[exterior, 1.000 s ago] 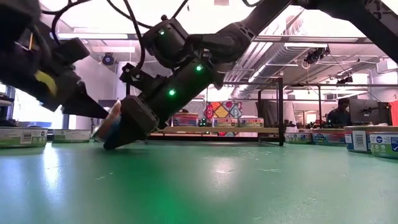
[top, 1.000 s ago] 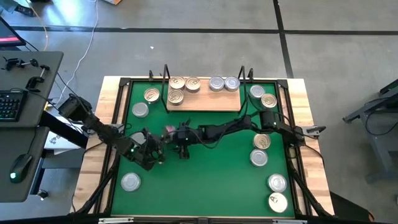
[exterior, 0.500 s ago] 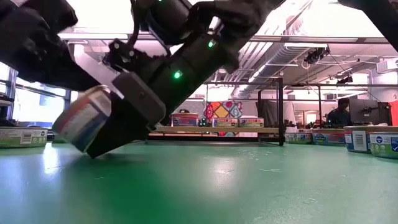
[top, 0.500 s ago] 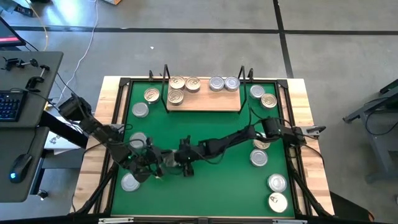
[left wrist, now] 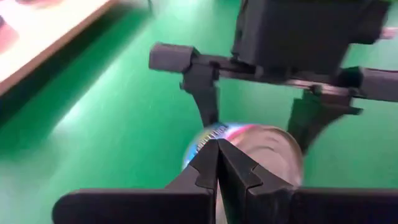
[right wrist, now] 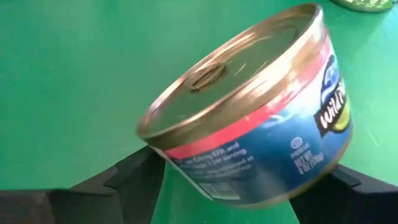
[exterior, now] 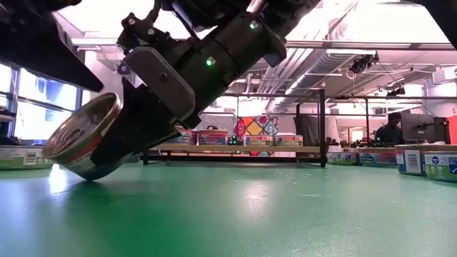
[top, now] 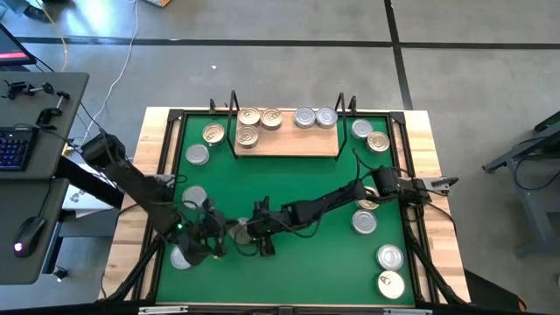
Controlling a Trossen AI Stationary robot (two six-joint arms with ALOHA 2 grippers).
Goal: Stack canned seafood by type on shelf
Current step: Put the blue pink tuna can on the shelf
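Observation:
A round tin of canned seafood (right wrist: 249, 118) with a gold-toned lid and a blue and red label sits tilted between my right gripper's (right wrist: 230, 186) fingers, left of the mat's middle (top: 240, 233). In the low view its lower edge (exterior: 93, 175) is at or just above the green mat. My left gripper (left wrist: 217, 149) is shut, its tips right in front of the tin (left wrist: 255, 140). The shelf (top: 289, 144), a wooden board, lies at the far edge with gold-lidded tins (top: 249, 117) on its left and silver-lidded ones (top: 315, 117) on its right. My right gripper pinches the tin's side wall (right wrist: 180, 163) between its two fingers (right wrist: 134, 177), one on each opposite side. The fingers come slanting down from the table's right. The tin is tilted, lid showing. I cannot tell whether my left gripper's shut tips touch the tin.
Loose tins lie on the mat at the left (top: 197, 154), near left (top: 181, 256) and along the right side (top: 389, 256). A black frame (top: 171, 157) rims the mat. Black wire uprights (top: 233, 103) stand at the shelf's ends.
My right gripper has carried the tin toward the table's near edge, and the tin has tipped further so its lid shows. My left gripper, still shut, has moved toward the near edge and risen a little.

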